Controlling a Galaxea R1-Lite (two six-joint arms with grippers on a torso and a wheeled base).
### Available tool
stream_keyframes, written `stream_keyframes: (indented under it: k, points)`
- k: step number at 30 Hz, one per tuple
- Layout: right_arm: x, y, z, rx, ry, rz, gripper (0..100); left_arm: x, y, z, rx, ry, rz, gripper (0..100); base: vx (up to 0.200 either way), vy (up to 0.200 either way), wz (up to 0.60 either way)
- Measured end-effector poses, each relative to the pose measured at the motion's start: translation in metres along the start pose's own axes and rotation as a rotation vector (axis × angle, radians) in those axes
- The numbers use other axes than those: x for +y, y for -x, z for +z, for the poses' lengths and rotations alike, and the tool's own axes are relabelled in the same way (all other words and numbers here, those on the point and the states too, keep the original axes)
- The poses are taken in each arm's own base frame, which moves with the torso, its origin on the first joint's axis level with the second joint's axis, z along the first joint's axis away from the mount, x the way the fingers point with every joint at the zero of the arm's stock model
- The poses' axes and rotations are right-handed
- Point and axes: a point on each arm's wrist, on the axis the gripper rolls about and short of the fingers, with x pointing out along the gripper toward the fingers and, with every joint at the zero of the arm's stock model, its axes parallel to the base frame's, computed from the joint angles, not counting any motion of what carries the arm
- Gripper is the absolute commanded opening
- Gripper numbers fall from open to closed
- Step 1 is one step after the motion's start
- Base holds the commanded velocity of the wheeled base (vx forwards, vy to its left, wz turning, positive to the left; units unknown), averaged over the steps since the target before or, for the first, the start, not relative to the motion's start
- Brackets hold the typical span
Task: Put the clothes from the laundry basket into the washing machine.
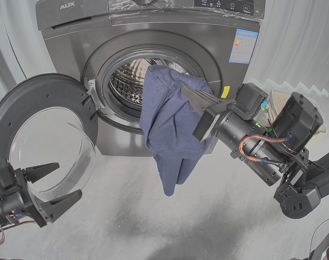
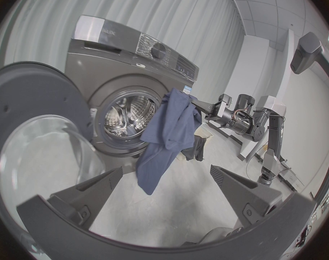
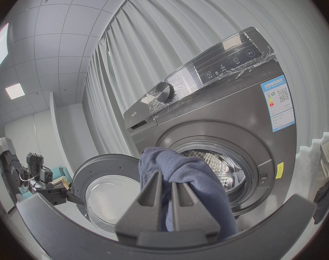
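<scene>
**Blue garment held at the mouth of the washing machine**

At the near left, the left gripper (image 1: 69, 179) hangs low over the floor. Its two fingers are spread wide, with nothing between them. Just behind it is the round door (image 1: 38, 91) of the washing machine (image 1: 81, 44), swung fully open to the left. In the middle is the drum (image 1: 128, 85), its metal inside visible.

A blue garment (image 1: 168, 123) hangs before the right half of the opening, and its lower part falls past the machine's front toward the floor. The right gripper (image 1: 184, 89) has its fingers closed tightly on the upper part of this garment.

At the far right, behind the right arm, the white laundry basket (image 1: 280, 100) stands beside the machine. A dark piece of clothing (image 2: 195, 148) hangs over its side.
</scene>
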Motion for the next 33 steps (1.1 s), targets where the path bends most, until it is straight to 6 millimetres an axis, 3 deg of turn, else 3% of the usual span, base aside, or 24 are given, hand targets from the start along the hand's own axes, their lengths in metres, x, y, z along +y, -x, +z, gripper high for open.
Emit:
stream_keyframes:
  k: [15,33]
  points:
    - [0.000,-0.010,-0.005,-0.006,-0.043,-0.002,0,-0.011,-0.090,-0.003,0.096,0.116,-0.192,100,0.000,0.000,0.00]
    - [0.003,-0.008,-0.005,-0.021,-0.049,0.006,0,-0.001,-0.157,-0.008,0.042,0.165,-0.192,100,0.000,0.000,0.00]
